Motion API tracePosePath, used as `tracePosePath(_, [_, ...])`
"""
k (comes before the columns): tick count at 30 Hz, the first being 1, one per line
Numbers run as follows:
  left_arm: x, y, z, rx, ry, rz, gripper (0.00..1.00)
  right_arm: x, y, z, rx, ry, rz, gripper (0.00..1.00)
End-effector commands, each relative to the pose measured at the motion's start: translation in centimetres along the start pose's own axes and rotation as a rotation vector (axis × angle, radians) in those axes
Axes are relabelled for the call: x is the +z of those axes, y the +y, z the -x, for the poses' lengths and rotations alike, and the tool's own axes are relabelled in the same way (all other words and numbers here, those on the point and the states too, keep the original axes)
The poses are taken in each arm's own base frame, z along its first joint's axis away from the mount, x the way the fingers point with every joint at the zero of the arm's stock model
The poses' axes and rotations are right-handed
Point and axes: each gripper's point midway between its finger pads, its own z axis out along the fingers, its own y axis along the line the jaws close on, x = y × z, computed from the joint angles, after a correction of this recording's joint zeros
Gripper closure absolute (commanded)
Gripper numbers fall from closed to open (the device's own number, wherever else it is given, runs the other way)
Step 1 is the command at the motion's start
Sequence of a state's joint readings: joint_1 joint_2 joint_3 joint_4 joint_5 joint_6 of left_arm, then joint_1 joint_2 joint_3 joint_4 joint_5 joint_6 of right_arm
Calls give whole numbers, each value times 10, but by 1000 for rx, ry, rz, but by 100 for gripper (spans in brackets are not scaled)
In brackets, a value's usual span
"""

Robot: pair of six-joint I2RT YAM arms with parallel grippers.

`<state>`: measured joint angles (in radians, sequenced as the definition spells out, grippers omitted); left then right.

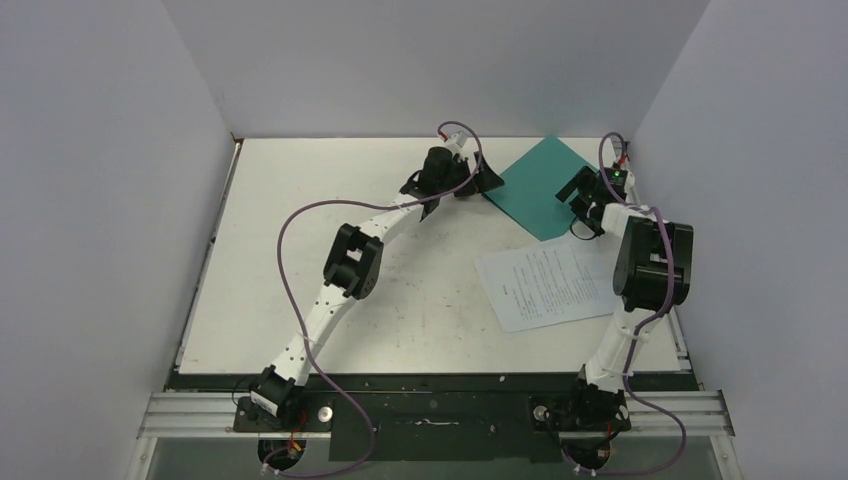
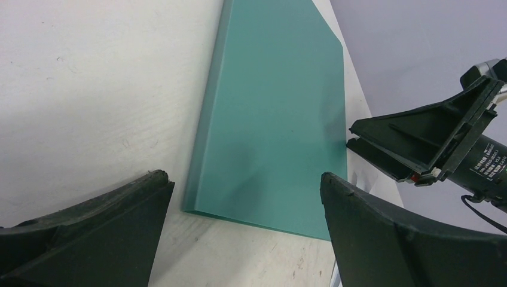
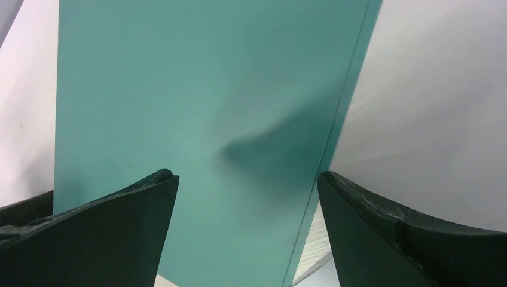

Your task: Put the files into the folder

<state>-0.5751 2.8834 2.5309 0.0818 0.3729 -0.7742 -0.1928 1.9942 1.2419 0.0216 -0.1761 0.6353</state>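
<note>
The folder (image 1: pixel 538 188) lies shut and flat on the desk (image 1: pixel 300 250), at about 1 o'clock from the desk's middle, turned so its corners point like a diamond. The files (image 1: pixel 550 285) lie at about 4 o'clock from the middle, outside the folder, printed side up. Their far edge comes close to the folder's near corner. Whether the two touch there, I cannot tell.

My left end effector (image 1: pixel 484 181) is released, with the jaws spread wide and nothing between them. It sits at the folder's 9 o'clock corner. In my left wrist view the folder (image 2: pixel 269 119) stretches away between my two fingers (image 2: pixel 89 239), its near edge just ahead of the tips. From this I cannot tell whether a tip touches the card.

My right end effector (image 1: pixel 580 205) is also released, wide apart and holding nothing. It is at the folder's 3 o'clock side, facing my left one across the cover. In the right wrist view the teal cover (image 3: pixel 197 89) fills the space between my fingers (image 3: pixel 418 239), and a soft shadow falls on it there. A pale strip of the files (image 3: pixel 311 263) shows past the folder's edge at 5 o'clock in that view. I cannot tell whether my right tips rest on the cover or hang just above it.
</note>
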Motion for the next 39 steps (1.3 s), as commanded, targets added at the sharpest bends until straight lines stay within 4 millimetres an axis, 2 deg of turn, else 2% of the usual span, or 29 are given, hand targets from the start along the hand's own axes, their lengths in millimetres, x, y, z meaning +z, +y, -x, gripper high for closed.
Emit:
tracePosePath(1, [-7,-14,-3,42,45,-29,4,7,25,-15,-34,25,72,10])
tracePosePath(6, [-20,-16,-9,79,93,-10,0,9,38,-33,-77,59,94,10])
tracePosePath(13, [-43,-19,-7,123,125,29,16,7,47,-57,-117,99,112,10])
tracePosePath(21, [-75,-12,-25,132,198,103,30,2,62,-99,-182,163,142,10])
tracePosePath(28, [-122,-10,-26,159,188,198,38,-15,83,-135,-255,208,188,10])
tracePosePath(33, [-164,-3,-26,126,140,270,43,-33,98,-161,-320,238,227,10])
tracePosePath(39, [-222,9,-43,94,109,378,43,-62,110,-197,-371,282,284,10])
